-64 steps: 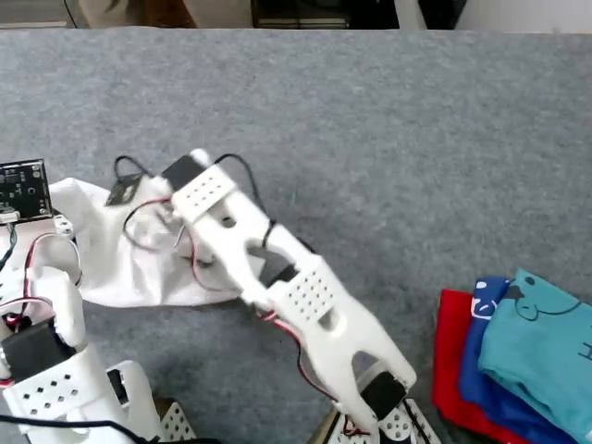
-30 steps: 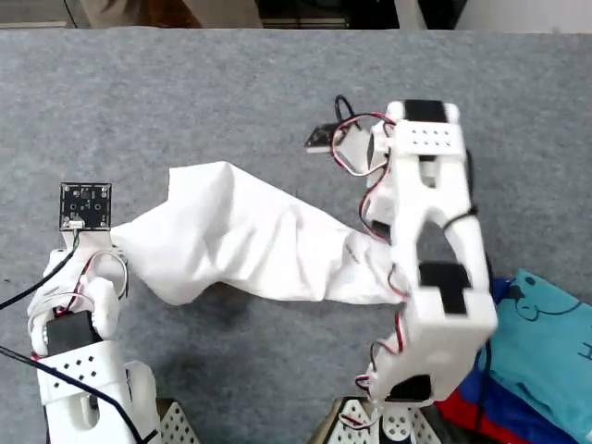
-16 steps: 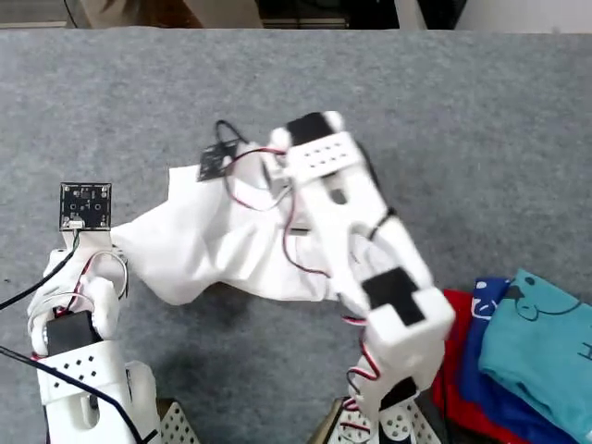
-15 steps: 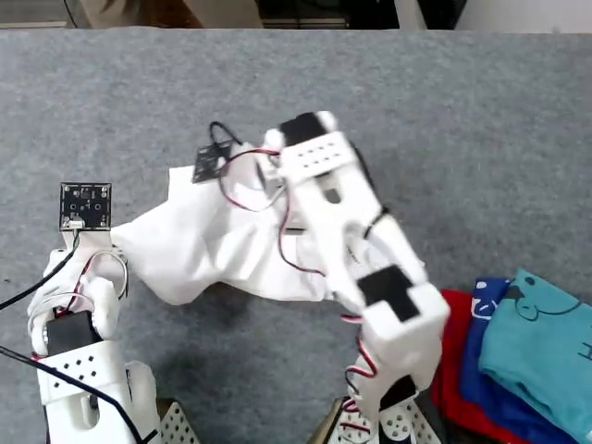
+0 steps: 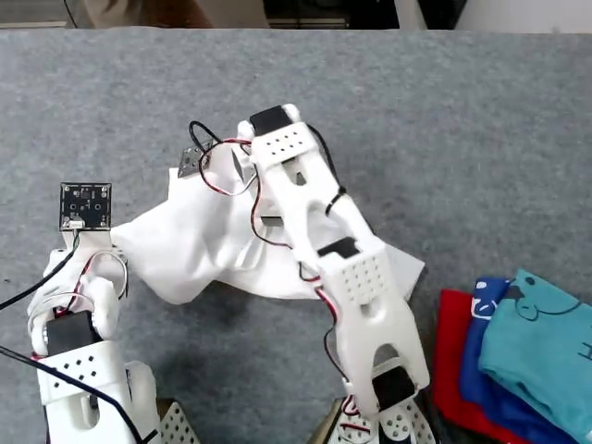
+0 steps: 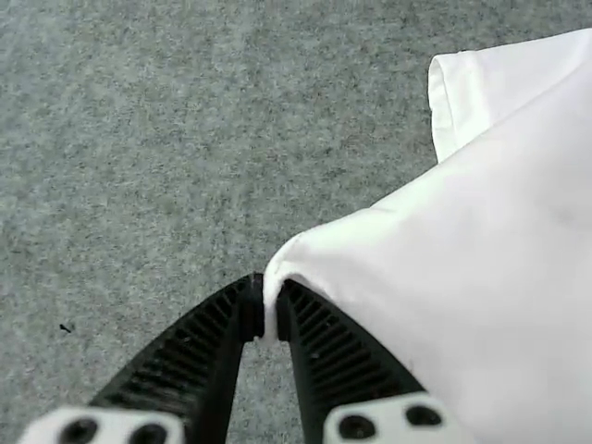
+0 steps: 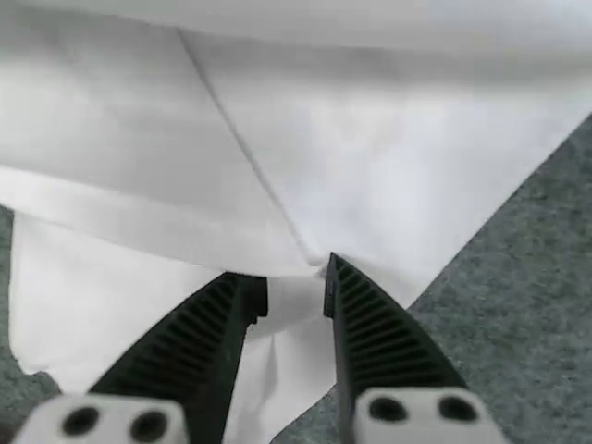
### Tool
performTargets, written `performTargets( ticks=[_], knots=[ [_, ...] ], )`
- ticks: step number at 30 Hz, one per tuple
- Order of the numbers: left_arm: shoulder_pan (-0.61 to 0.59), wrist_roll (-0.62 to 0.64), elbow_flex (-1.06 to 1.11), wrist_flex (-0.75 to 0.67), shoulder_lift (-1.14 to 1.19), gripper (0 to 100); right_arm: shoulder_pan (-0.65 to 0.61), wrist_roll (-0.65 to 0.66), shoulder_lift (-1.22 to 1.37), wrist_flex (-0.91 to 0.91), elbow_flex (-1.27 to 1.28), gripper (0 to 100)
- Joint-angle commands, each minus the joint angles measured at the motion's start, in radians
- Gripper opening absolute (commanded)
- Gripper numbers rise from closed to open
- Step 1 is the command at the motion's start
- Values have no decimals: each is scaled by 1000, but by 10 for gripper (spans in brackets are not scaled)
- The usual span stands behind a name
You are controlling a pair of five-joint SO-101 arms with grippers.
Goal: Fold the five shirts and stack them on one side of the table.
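A white shirt point(image 5: 180, 245) lies crumpled on the grey table point(image 5: 444, 120), left of centre. My left gripper point(image 5: 113, 242) sits at its left corner, and in the left wrist view that gripper point(image 6: 264, 310) is shut on a pinched corner of the white shirt point(image 6: 462, 231). The right arm stretches over the shirt, with its gripper point(image 5: 227, 180) at the shirt's far side. In the right wrist view this gripper point(image 7: 294, 282) has a fold of the white shirt point(image 7: 324, 120) between its fingers. One shirt corner point(image 5: 405, 268) lies flat to the right of the arm.
A stack of folded shirts sits at the near right edge: teal point(image 5: 546, 347) on top, then blue point(image 5: 486, 370), then red point(image 5: 451, 342). The far half of the table is bare grey felt.
The right arm has swung from the right side to the left, carrying the shirt's right end over the rest of the cloth. The left arm has come down and then stayed still.
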Motion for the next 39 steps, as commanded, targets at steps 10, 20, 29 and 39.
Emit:
performTargets(
  ticks=[10,20,29,39],
  knots=[
    [6,-3,-6,-18,-12,18,59,-14,-7,72,-73,113],
    [3,-3,-6,-18,-12,18,48,-9,-142,68,94,113],
    [3,-3,-5,-18,-12,18,45,-18,-70,55,94,117],
    [3,-3,-5,-18,-12,18,13,-213,-67,66,85,267]
  ],
)
